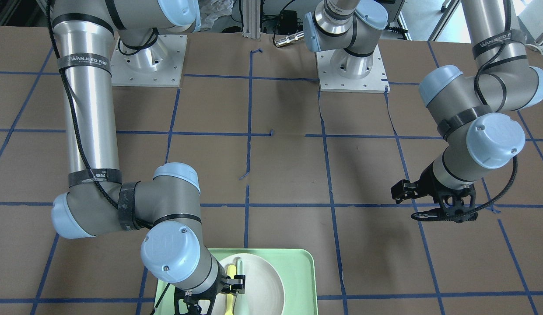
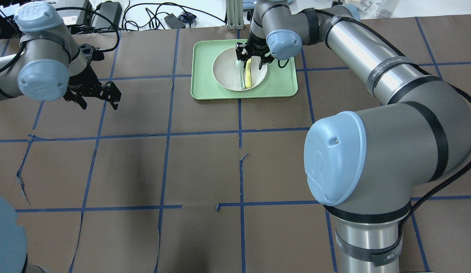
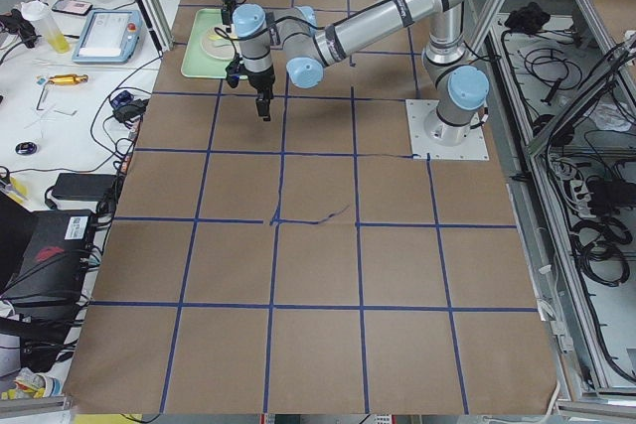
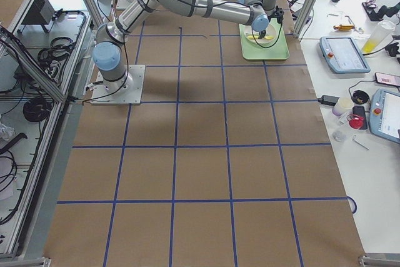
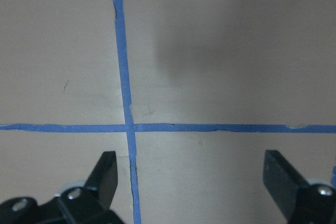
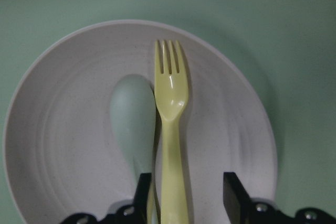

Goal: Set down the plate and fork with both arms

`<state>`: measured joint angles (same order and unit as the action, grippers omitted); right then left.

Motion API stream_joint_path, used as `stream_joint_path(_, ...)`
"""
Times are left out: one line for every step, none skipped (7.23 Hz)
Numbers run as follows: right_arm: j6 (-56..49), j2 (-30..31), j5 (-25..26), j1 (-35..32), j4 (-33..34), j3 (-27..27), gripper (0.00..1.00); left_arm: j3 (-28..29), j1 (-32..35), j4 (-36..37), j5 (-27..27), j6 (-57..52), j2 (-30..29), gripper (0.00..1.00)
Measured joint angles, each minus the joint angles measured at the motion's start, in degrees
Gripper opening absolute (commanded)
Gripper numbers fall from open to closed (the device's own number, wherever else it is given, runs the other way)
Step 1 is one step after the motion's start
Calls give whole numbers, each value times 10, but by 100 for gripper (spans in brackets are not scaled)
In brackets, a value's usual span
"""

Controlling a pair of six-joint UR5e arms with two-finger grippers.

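Left claw [image 2: 100, 101]: spread wide and empty, the plate [image 2: 224, 72] and fork [image 2: 248, 74] well off to its side.
Plate: on the green tray [image 2: 205, 88], directly under the right claw [image 6: 186, 190].
Spoon [image 6: 134, 119]: lying against the fork, its handle beside one claw finger [image 6: 143, 195].
Fork: on the plate, handle between the right claw's fingers, tines pointing away.
Right claw: partly open, gripping nothing yet.
Best move: probably nudge clear of the spoon, then close on the yellow handle alone.

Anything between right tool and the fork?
Nothing covers the fork; the open right tool straddles its handle. But the spoon lies right alongside it on the plate, its handle at one finger.
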<state>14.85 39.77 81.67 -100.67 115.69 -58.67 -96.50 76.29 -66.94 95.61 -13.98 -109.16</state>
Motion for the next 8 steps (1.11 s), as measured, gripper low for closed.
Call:
stream_joint_path(7, -2, 0, -2, 1, 1, 41, 0, 0, 0, 0, 0, 0, 100)
stream_joint_path(10, -6, 0, -3, 1, 1, 41, 0, 0, -1, 0, 0, -1, 100)
stream_joint_path(11, -10, 0, -5, 2, 1, 41, -2, 0, 0, 0, 0, -1, 100)
stream_joint_path(11, -13, 0, -6, 2, 1, 42, -8, -1, 2, 1, 0, -2, 100)
stream_joint_path(10, -16, 1, -6, 2, 1, 42, -16, -1, 6, 1, -1, -2, 100)
stream_joint_path(9, -20, 1, -7, 3, 1, 42, -19, -1, 8, 2, -1, -1, 100)
stream_joint_path(8, -22, 1, -7, 3, 1, 38, -20, -2, 8, 2, -1, 0, 100)
stream_joint_path(7, -24, 1, -7, 3, 1, 0, -19, -2, 9, 2, -3, 0, 100)
